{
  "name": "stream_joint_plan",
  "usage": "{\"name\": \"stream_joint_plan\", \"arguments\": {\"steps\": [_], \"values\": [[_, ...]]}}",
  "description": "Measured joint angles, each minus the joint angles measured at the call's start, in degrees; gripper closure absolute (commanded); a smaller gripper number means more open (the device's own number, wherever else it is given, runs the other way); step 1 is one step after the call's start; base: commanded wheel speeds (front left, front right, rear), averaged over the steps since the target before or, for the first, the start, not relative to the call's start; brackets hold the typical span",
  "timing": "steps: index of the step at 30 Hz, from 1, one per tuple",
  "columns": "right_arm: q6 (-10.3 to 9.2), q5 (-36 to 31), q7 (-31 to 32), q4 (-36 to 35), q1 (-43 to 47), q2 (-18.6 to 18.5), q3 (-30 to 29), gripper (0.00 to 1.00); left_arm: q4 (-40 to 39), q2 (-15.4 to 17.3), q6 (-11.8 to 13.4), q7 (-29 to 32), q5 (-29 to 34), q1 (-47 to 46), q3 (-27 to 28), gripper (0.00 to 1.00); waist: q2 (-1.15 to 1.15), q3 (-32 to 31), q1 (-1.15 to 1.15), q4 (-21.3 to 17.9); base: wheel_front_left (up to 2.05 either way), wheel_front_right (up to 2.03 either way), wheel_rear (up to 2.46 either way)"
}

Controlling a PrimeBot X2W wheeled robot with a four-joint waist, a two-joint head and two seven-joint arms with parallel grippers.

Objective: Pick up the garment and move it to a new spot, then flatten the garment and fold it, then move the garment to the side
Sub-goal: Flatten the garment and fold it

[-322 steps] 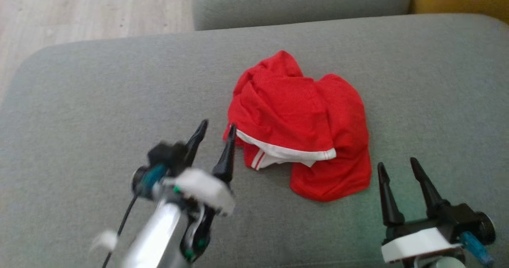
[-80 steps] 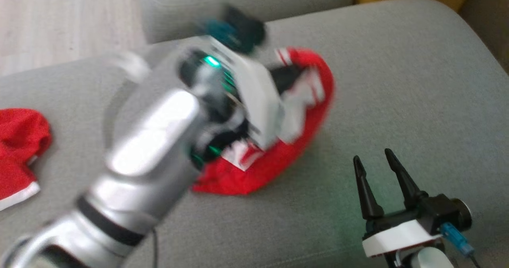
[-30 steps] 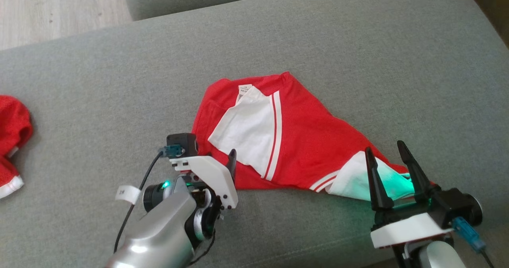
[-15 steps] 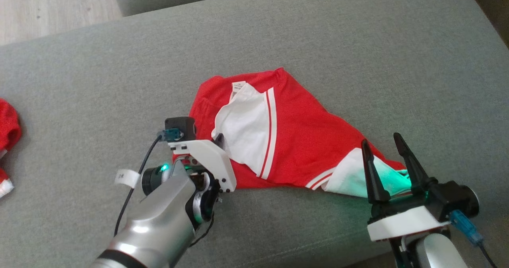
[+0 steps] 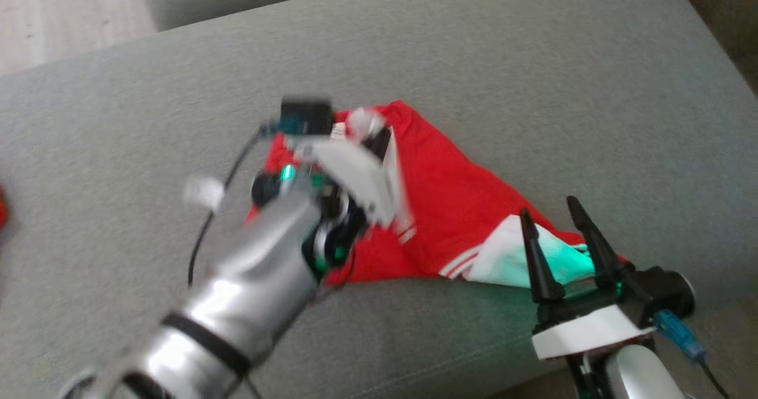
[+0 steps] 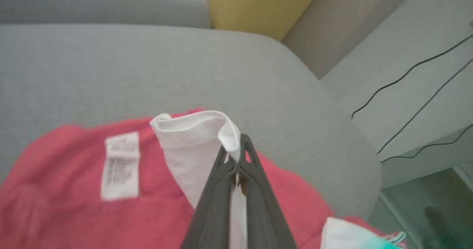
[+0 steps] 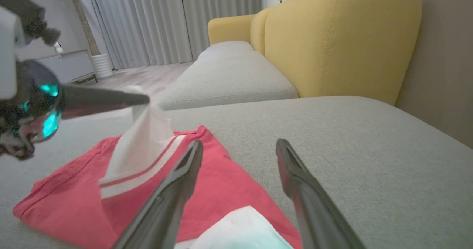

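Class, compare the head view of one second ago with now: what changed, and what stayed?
The left gripper shut its jaws on the white sleeve of the garment and raised it off the sofa. The right gripper stayed open over the other sleeve; the rest of the garment still lies on the sofa.

garment (image 5: 450, 209): matt red-white cloth | sofa (image 5: 533, 61): grey woven fabric | left forearm (image 5: 260, 280): glossy silver metal

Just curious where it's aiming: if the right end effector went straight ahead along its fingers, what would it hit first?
Probably the grey sofa seat beyond the red garment; the right end effector points almost level, over the cloth; how high it hovers is unclear.
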Motion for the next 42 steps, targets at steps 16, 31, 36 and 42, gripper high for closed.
{"name": "stream_joint_plan", "arguments": {"steps": [16, 31, 36, 42], "values": [[0.0, 8.14, -0.01, -0.74, -2.86, -0.03, 5.77, 0.0, 9.53, -0.85, 0.45, 6.58, -5.6, -19.89, 1.85, 1.0, 0.0, 3.32, 0.0, -14.28, 0.0, 0.0, 0.0], [0.0, 9.03, -0.01, -1.9, -3.2, -0.01, 4.07, 0.0, 18.58, 2.07, -8.84, 7.98, 0.15, -23.66, -5.02, 0.0, 0.0, 5.08, 0.0, -15.02, 0.0, 0.0, 0.0], [0.0, 7.87, -0.01, -1.88, -3.18, -0.02, 2.75, 0.0, 13.81, 9.49, -10.54, 10.68, 3.89, -22.21, -9.31, 0.0, 0.0, 3.99, 0.0, -11.66, 0.0, 0.0, 0.0], [0.0, 6.51, -0.01, -1.89, -3.07, -0.02, 2.02, 0.0, 5.33, 16.03, -8.72, 13.13, 4.39, -14.76, -11.99, 0.0, 0.0, 3.45, 0.0, -8.08, 0.0, 0.0, 0.0]]}}
